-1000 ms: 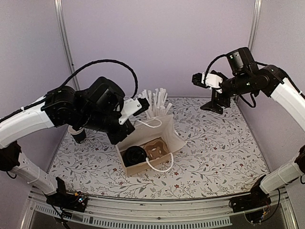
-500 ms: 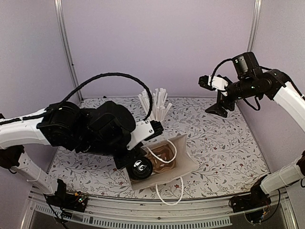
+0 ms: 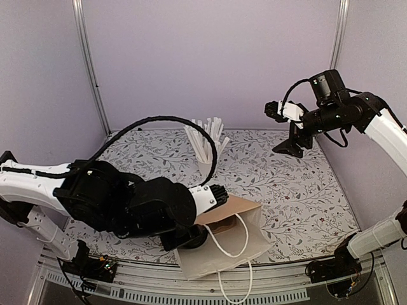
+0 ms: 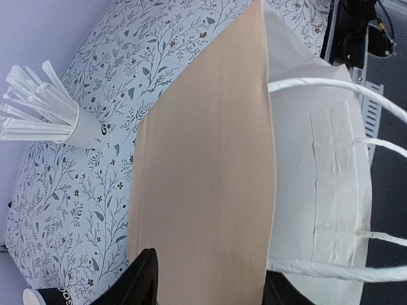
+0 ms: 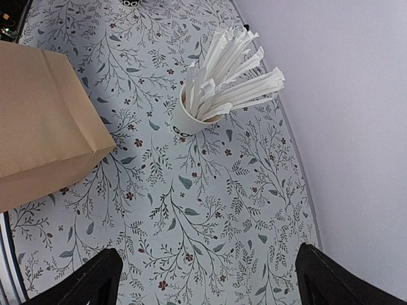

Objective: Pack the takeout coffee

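Observation:
A white paper bag [image 3: 224,253] with rope handles stands tilted forward at the table's front edge, its tan side panel [image 4: 203,159] facing up. My left gripper [image 4: 210,264] is low over that panel, its jaws apart at the panel's two edges without pinching it. The takeout coffee is the black-lidded cup inside the bag; another small black cup [image 4: 42,297] stands on the table left of the bag, also at the top edge of the right wrist view [image 5: 130,2]; my left arm hides it in the top view. My right gripper [image 3: 289,141] hangs open and empty high at the back right.
A white cup of paper-wrapped straws [image 3: 206,152] stands at the back centre, also in the right wrist view [image 5: 191,121]. The bag's handles [image 3: 234,289] hang over the front rail. The floral tablecloth [image 5: 210,210] lies below my right gripper.
The bag went from upright and open to tilted forward nearer the front edge. My left arm swung down and forward with it, and its jaws opened. The right arm barely moved.

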`<state>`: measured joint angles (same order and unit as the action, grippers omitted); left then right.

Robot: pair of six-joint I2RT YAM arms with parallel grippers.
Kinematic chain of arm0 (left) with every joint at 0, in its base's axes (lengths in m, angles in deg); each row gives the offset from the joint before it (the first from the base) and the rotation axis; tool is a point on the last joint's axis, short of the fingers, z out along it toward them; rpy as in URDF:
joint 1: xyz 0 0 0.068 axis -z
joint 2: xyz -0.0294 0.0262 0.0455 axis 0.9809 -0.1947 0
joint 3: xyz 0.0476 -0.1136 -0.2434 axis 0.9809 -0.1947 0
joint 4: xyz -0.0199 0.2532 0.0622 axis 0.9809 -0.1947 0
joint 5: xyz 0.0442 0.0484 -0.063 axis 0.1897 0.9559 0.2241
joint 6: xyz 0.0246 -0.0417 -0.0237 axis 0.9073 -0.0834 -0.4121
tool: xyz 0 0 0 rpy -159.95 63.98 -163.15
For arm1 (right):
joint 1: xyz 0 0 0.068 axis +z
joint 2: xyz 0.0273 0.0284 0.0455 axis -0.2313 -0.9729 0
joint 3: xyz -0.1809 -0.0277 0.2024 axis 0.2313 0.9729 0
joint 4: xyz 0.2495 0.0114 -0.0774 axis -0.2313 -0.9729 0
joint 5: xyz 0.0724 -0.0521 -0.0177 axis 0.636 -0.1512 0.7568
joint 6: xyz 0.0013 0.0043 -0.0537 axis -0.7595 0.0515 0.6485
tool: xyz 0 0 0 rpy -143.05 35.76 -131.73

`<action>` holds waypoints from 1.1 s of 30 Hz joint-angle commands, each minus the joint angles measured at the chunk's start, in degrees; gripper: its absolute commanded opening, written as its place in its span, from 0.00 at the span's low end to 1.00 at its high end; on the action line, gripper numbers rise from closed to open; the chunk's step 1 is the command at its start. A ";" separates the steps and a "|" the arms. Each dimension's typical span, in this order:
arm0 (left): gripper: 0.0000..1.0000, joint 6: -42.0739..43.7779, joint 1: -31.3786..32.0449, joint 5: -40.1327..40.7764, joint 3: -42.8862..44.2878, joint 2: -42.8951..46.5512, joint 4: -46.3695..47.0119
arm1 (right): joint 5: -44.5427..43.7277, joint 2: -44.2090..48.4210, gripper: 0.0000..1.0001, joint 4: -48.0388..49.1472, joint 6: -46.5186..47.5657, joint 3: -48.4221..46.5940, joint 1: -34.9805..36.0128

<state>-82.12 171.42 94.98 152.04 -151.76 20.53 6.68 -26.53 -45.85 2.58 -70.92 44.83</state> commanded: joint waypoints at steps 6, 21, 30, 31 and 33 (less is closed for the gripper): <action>0.52 1.18 -4.05 4.60 -3.01 5.19 1.33 | 6.11 -4.15 0.99 1.99 -2.98 -2.06 -0.26; 0.64 15.77 -27.09 -4.54 -15.07 19.31 21.99 | 20.05 -27.87 0.83 12.84 -22.39 -13.81 -0.26; 0.65 14.91 -27.33 -4.19 -15.62 27.30 21.77 | 22.38 -33.14 0.73 15.13 -26.45 -16.10 -0.26; 0.66 14.63 -27.39 -3.44 -16.10 29.17 21.79 | 22.41 -33.84 0.70 15.12 -26.91 -16.56 -0.26; 0.68 13.76 -27.50 -1.01 -17.49 32.72 21.92 | 22.07 -34.83 0.65 15.41 -27.44 -17.03 -0.26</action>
<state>-67.39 144.69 91.44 136.37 -125.58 40.66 27.44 -59.25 -32.28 -22.09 -85.48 44.81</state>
